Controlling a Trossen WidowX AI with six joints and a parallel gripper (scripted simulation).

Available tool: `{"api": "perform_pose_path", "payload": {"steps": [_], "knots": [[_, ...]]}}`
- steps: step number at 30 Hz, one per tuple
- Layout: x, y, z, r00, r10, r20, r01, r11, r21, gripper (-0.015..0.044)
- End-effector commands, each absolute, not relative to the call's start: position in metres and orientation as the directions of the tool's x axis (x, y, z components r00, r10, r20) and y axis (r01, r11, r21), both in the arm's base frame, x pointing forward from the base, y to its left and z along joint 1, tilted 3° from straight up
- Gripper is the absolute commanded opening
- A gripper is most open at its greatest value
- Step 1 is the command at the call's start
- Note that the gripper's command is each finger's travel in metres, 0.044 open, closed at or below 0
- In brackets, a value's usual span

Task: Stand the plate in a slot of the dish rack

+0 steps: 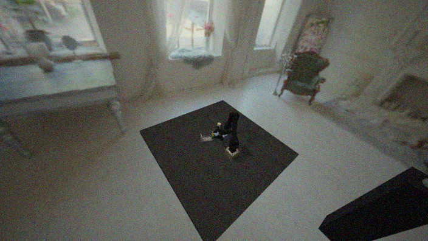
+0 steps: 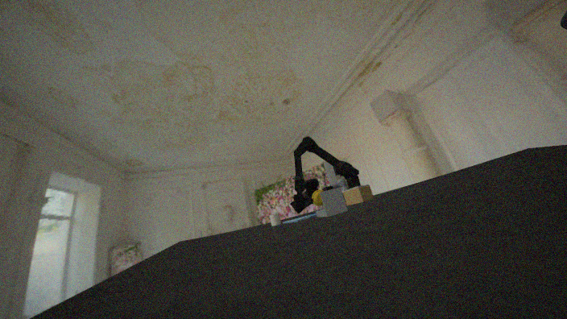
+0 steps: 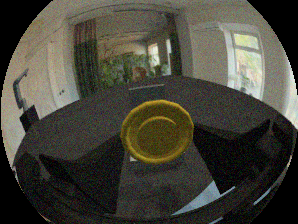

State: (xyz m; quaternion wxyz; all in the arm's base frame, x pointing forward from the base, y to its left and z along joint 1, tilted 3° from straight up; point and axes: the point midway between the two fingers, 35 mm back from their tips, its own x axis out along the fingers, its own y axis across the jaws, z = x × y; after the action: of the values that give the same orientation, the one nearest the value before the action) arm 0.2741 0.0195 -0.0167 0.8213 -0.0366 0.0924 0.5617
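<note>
The yellow plate (image 1: 213, 134) (image 2: 317, 197) (image 3: 157, 134) is held on edge, about upright, with its round face toward the wrist camera. My gripper (image 1: 214, 135) (image 2: 314, 196) (image 3: 157, 132) is shut on the plate, one dark finger at each side of it. The pale grey dish rack (image 1: 207, 139) (image 2: 334, 202) (image 3: 146, 93) has a tall end wall, seen beyond the plate in the wrist view. The plate is beside or over the rack end away from that wall. In the wrist view it hides most of the slots, and I cannot tell whether its lower edge is between rails.
A light blue flat sheet (image 2: 299, 218) (image 3: 201, 201) lies beside the rack, partly under the arm. A small white cylinder (image 1: 219, 124) (image 2: 275, 219) stands past it. The arm's wooden base block (image 1: 232, 155) (image 2: 354, 196) is near the rack.
</note>
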Motion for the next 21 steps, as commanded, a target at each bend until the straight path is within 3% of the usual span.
{"api": "perform_pose_path", "payload": {"steps": [1, 21], "knots": [[0.275, 0.022, -0.017, 0.354, 0.916, -0.19, -0.929, 0.368, 0.043, 0.0], [0.284, 0.045, -0.018, 0.35, 0.916, -0.198, -0.93, 0.365, 0.045, 0.0]]}}
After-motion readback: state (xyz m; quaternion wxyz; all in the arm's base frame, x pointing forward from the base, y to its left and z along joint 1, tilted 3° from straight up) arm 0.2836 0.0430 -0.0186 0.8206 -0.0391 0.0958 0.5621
